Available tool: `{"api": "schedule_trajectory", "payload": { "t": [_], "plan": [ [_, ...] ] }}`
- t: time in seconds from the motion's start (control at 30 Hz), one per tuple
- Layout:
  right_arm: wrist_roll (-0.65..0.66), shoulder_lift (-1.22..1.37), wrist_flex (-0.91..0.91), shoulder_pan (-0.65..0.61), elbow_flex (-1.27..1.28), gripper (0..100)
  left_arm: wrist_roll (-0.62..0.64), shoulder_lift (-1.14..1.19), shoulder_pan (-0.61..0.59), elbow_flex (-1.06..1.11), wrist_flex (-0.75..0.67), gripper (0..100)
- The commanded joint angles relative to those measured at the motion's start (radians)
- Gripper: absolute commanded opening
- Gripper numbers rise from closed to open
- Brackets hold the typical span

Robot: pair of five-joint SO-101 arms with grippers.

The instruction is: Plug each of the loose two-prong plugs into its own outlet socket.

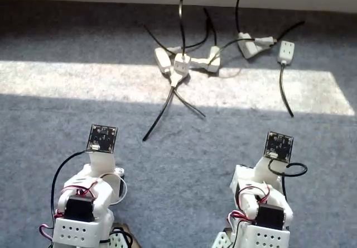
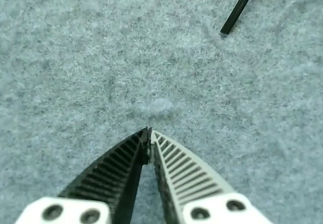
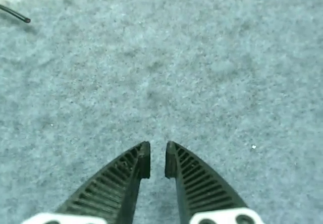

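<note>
Left gripper [image 2: 150, 133] is pinched shut, empty, above the carpet [image 2: 101, 57]; the right gripper [image 3: 157, 158] is a sliver ajar, empty too. From above, plugs [image 1: 182, 63] and outlet sockets [image 1: 286, 49] lie tangled at the far side: light, hard shells on springy cords [image 1: 162, 114], likely best pinched across flat sides.

Fuzzy matt grey carpet [image 1: 167, 175], smooth white plastic plugs [image 1: 181, 63], sleek black cables [image 1: 159, 117]; ribbed plastic left claw [image 2: 150, 133]

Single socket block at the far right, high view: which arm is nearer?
Right. The right arm sits nearly straight in line with the socket block; the left arm is well off to the side.
</note>
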Motion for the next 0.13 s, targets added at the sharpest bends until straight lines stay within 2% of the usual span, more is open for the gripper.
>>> {"api": "schedule_trajectory", "payload": {
  "t": [0.0, 0.1],
  "plan": [
    [0.011, -0.010, 0.007, -0.005, 0.130, 6.2, -0.008, 0.001, -0.008, 0.016, 0.008, 1],
    [0.011, -0.010, 0.007, -0.005, 0.130, 6.2, -0.008, 0.001, -0.008, 0.016, 0.008, 1]
  ]
}}
